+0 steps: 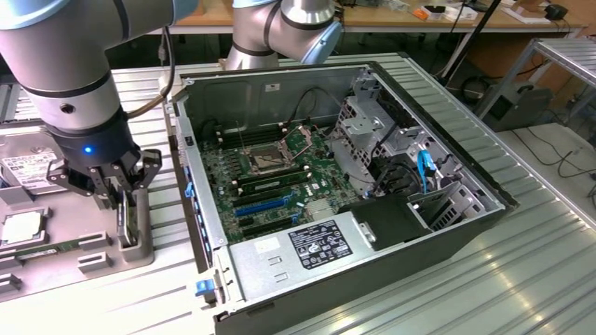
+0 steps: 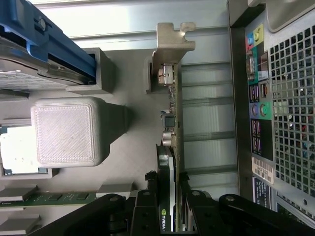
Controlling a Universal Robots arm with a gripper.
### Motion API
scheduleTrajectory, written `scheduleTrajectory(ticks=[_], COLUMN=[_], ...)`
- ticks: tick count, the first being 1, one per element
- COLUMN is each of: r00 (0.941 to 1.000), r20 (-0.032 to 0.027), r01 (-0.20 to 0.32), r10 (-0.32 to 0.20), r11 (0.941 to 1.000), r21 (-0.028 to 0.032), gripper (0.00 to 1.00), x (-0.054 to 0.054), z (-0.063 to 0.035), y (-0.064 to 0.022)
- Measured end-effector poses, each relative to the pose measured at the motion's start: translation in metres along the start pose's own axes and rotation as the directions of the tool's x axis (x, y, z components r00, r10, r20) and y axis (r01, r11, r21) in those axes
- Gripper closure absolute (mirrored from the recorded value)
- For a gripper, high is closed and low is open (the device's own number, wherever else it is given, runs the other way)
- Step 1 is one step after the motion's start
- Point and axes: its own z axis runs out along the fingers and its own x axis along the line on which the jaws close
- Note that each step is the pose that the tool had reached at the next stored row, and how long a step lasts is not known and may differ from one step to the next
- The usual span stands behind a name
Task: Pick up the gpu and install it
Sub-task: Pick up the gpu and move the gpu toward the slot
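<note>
The gpu [image 1: 130, 222] stands on edge in a grey holder [image 1: 136, 249] on the parts tray, to the exterior view's left of the open computer case [image 1: 308, 279]. In the wrist view the gpu [image 2: 173, 123] runs edge-on away from the camera, with its silver bracket [image 2: 170, 46] at the far end. My gripper [image 1: 119, 199] is straight above it, and its black fingers [image 2: 147, 196] press against both faces of the card's near end. My gripper [image 2: 167, 204] is shut on the card, which still sits in its holder. Inside the case lies the motherboard [image 1: 270, 174] with a blue slot [image 1: 261, 207].
The grey tray [image 1: 56, 286] also carries a hard drive [image 1: 24, 171], a processor [image 1: 19, 228] and a green memory stick [image 1: 38, 246]. The case's rear panel [image 2: 280, 123] lies close beside the card. A drive cage [image 1: 373, 132] and a power supply [image 1: 308, 244] stand inside the case.
</note>
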Motion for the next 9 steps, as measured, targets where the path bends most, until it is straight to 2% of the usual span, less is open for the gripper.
scheduleTrajectory(ticks=[6, 9], r00=[1.0000, 1.0000], r20=[-0.0004, -0.0015], r01=[0.000, 0.000], r10=[0.000, 0.000], r11=[1.0000, 1.0000], r21=[0.0000, 0.0000], gripper=[0.73, 0.73], x=[0.000, 0.000], z=[-0.0053, -0.0121], y=[0.0000, 0.0001])
